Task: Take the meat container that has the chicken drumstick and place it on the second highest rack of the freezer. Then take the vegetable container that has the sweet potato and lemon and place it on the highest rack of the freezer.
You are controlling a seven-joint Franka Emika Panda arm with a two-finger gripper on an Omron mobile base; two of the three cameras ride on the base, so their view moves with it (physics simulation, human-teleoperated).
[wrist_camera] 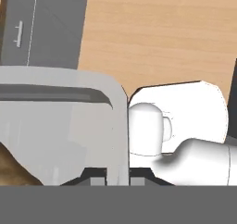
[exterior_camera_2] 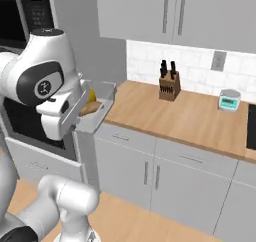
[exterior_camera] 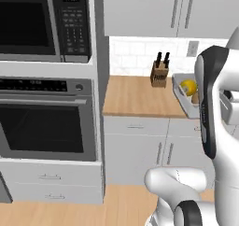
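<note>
My gripper (wrist_camera: 118, 173) is shut on the wall of the pale grey vegetable container (exterior_camera_2: 100, 106) and holds it at about counter height. In the hand view the container's rim (wrist_camera: 118, 121) runs up between the two fingertips. The yellow lemon (exterior_camera: 189, 86) lies inside, partly behind my arm, and the lemon (exterior_camera_2: 92, 94) also peeks out behind the hand. The tan sweet potato (exterior_camera_2: 90, 108) lies beside it, and the sweet potato (wrist_camera: 11, 170) appears as a brown patch through the container's open top. The freezer and the meat container with the chicken drumstick are out of view.
A wooden counter (exterior_camera_2: 190, 113) carries a knife block (exterior_camera_2: 169, 86) and a small kitchen scale (exterior_camera_2: 229, 100). To the left stands a column with a wall oven (exterior_camera: 46, 122) and a microwave (exterior_camera: 44, 22). White cupboards (exterior_camera: 140, 10) hang above the counter.
</note>
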